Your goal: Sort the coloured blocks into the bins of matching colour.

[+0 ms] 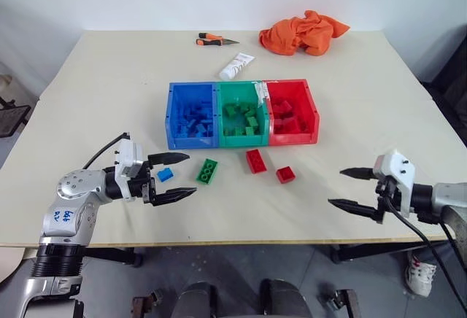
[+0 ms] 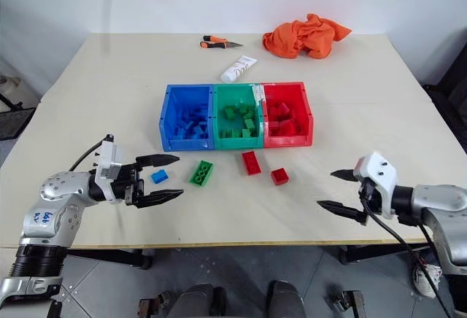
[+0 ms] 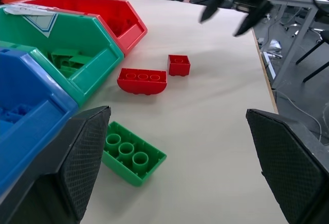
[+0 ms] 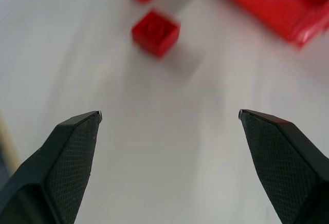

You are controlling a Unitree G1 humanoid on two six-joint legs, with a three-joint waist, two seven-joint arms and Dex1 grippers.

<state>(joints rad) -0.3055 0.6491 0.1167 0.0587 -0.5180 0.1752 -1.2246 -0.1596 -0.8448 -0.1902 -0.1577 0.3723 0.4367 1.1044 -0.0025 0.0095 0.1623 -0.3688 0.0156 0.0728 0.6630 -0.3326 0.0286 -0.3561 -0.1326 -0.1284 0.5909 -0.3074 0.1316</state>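
Left gripper (image 1: pixel 175 176), lower left, gapes wide above a blue block (image 1: pixel 165 174). Right gripper (image 1: pixel 348 188), lower right, gapes wide, empty. Bins (image 1: pixel 241 138) sit mid-frame.

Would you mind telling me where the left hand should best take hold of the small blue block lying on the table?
Probably across its two short plain side walls, coming level from the table's near-left edge. The small blue block lies flat, studs up, below the open left hand's fingers, apart from the green block.
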